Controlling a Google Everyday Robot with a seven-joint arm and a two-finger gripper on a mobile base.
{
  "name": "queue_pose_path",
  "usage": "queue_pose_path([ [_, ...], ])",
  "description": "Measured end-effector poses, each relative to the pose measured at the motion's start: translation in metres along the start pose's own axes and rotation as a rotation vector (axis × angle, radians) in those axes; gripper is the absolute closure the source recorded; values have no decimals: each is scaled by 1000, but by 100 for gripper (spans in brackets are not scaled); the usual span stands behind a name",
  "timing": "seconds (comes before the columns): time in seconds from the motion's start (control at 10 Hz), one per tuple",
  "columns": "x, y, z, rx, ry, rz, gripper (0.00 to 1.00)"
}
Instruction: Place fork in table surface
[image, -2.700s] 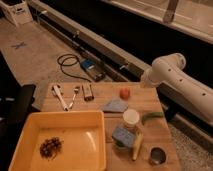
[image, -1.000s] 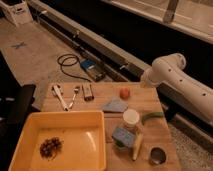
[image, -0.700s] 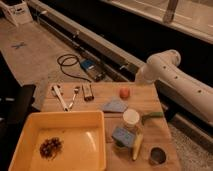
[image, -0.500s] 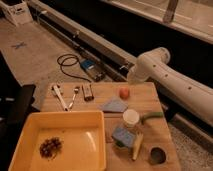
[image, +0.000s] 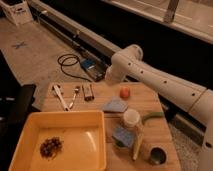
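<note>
The fork is a slim silvery utensil lying on the light wooden table surface near its back left corner. It lies between a longer white-handled utensil and a stubby rectangular metal piece. My white arm reaches in from the right. My gripper is at the arm's end, above the table's back edge, to the right of the fork and higher than it. It holds nothing that I can see.
A yellow tray with a dark cluster fills the front left. An orange fruit, blue-grey pad, white cup, blue packet and metal can sit at right. A cable lies on the floor behind.
My arm has swung left along the table's back edge, bringing the gripper closer to the fork. The objects on the table have not moved.
</note>
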Motion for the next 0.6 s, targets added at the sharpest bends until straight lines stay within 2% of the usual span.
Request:
queue_pose_path([
  [0.5,0,-1,-2,4,2,-3,71],
  [0.6,3,-12,-4,6,8,-35,71],
])
